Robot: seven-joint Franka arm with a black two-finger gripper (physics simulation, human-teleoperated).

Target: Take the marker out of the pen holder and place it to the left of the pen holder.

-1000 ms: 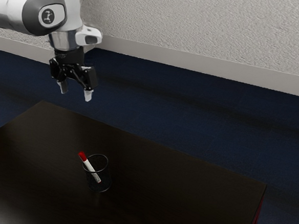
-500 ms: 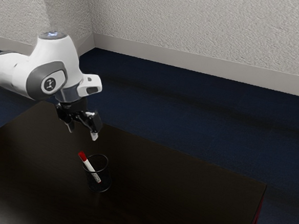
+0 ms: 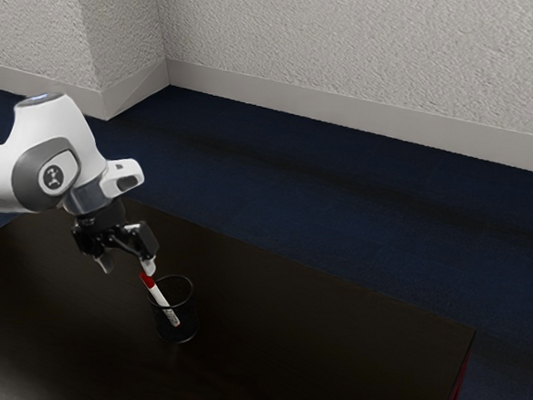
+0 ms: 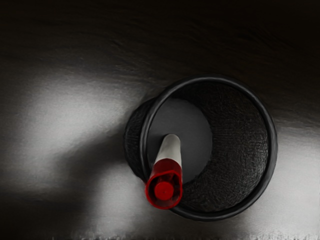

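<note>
Aslant, white marker (image 4: 171, 147), red-capped, in the black pen holder (image 4: 272, 145), gripper (image 3: 126, 267) with fingers apart

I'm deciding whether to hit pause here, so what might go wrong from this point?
The open gripper has one fingertip right by the red cap, so lowering further might push the marker aside instead of straddling it.

The marker leans on the rim of the pen holder; a sideways pull could drag or tip the holder.

Only the cap end sticks out, so a grip there may let the marker slip or pull the cap off.
</note>
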